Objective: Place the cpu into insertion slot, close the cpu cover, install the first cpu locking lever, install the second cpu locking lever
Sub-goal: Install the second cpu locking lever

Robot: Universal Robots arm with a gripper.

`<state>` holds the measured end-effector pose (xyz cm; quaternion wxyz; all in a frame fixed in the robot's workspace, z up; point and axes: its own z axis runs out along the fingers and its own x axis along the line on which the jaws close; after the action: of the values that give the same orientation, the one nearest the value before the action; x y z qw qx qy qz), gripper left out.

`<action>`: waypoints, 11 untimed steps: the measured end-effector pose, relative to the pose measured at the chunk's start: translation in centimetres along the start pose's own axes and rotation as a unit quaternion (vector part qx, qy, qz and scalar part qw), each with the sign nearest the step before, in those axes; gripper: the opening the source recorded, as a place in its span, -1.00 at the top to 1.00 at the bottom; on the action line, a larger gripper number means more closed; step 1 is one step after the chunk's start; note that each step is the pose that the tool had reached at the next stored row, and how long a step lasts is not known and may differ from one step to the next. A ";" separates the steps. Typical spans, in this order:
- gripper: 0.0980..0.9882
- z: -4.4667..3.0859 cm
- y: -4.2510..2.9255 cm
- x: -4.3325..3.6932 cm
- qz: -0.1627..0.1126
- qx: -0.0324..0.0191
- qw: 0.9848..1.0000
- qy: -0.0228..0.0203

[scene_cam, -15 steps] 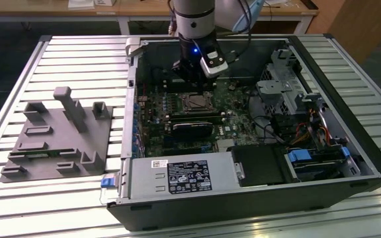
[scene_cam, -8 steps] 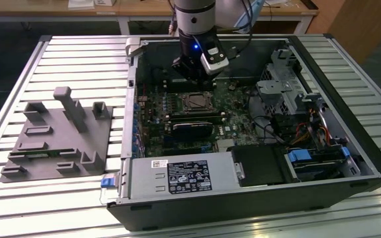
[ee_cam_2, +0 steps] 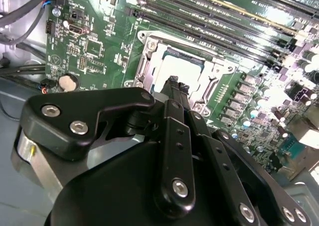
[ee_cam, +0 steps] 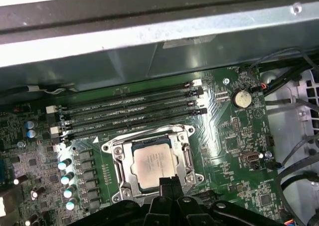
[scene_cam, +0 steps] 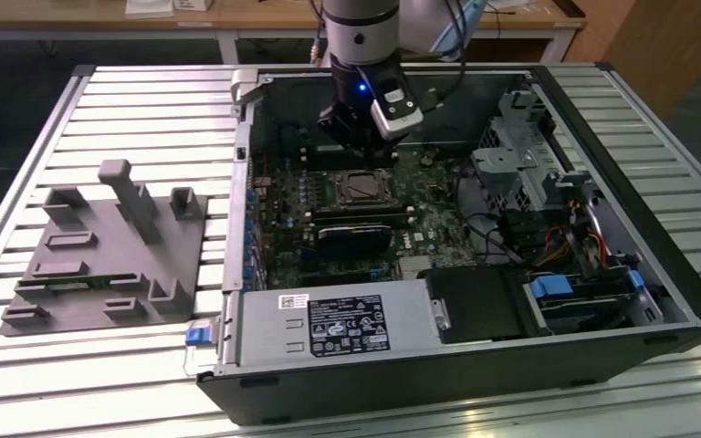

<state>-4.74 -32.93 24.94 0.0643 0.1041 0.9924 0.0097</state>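
Note:
The cpu (ee_cam: 157, 162), a pale silver square, lies flat in the insertion slot (ee_cam: 110, 148) on the green board. The cpu cover (ee_cam: 188, 158), a thin metal frame, lies down around it, and the cpu face shows through its window. In both wrist views my gripper (ee_cam: 169, 183) is shut with nothing between its black fingertips, which hover just above the edge of the cpu (ee_cam_2: 175, 66). In the exterior view the gripper (scene_cam: 357, 157) hangs inside the open computer case, slightly behind the slot (scene_cam: 363, 187).
Long black memory slots (ee_cam: 129, 111) run beside the socket, and a coin battery (ee_cam: 241, 98) sits on the board. A power supply (scene_cam: 339, 324), drive cage (scene_cam: 533, 173) and cables crowd the case. A grey fixture (scene_cam: 107, 251) stands on the slatted table at the exterior view's left.

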 end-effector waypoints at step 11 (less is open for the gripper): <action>0.98 0.31 -2.23 -0.89 0.000 0.005 1.000 0.022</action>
<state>-4.29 -35.29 24.66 0.0416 0.1043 0.9936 0.0073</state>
